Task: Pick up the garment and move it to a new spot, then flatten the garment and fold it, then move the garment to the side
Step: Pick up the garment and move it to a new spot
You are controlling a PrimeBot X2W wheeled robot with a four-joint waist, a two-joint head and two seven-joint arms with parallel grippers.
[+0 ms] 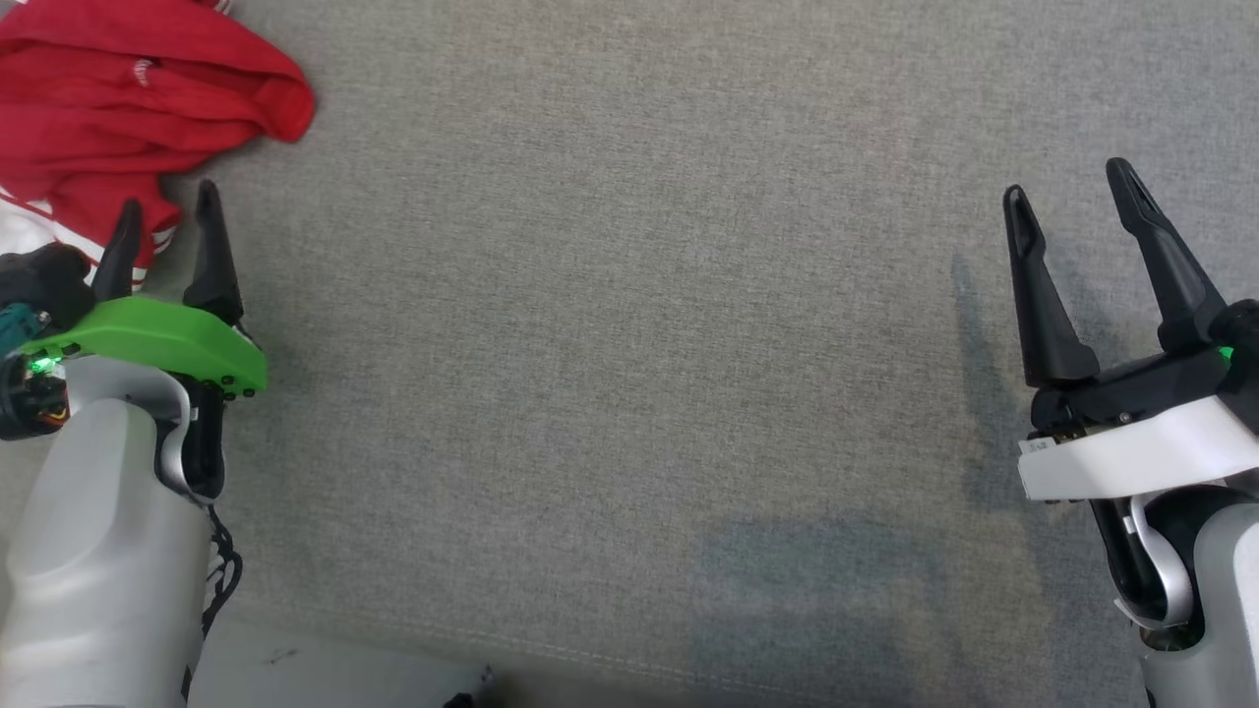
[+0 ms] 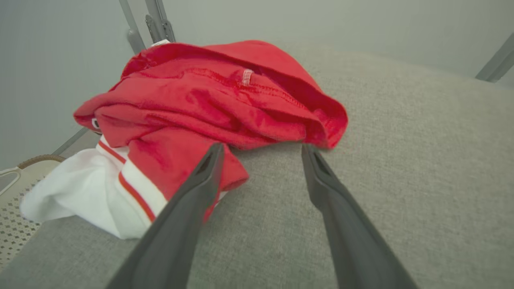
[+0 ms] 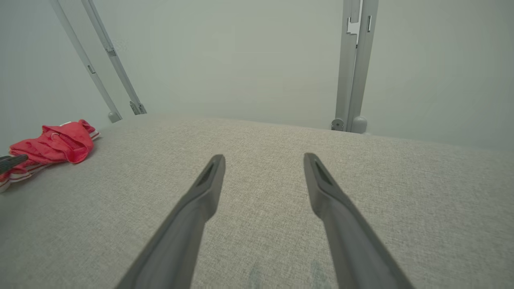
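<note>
Garment (image 1: 128, 108) lies in a soft, crumpled heap, red knit with white, red-striped trim. It is not yet lifted, so I'd say moving, flattening and folding all remain. The left gripper (image 1: 167, 197), dark tapered fingers wide and empty, sits just beside it; the right gripper (image 1: 1068, 179), equally wide, is well apart from it over the grey woven table (image 1: 629, 344).

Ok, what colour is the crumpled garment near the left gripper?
The crumpled garment is red with a white, red-striped section; clearest in the left wrist view.
</note>
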